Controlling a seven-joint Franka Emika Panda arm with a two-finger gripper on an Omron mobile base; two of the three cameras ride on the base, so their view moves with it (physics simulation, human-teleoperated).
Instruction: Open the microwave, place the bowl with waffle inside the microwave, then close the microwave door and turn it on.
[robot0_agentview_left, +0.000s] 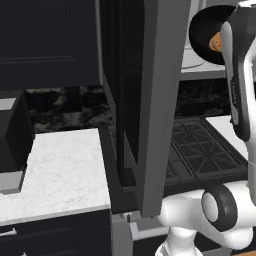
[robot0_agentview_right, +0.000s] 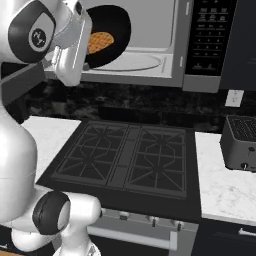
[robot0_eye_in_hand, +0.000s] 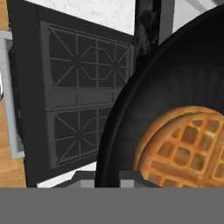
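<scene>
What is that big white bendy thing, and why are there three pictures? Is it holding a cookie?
The white bendy thing is a robot arm in a pretend, computer-drawn kitchen. Two pictures come from cameras riding behind the arm, one on its left and one on its right. The third comes from a camera on its hand, looking along the fingers.

The hand is called the end effector. It pinches the rim of a black bowl, and the bowl is tipped up quite steeply. The round golden thing inside is a waffle, not a cookie.

The arm lifts the bowl at the open microwave. Its door is swung wide open. Below is a black stove, with white counter on both sides and a toaster on the right.
</scene>
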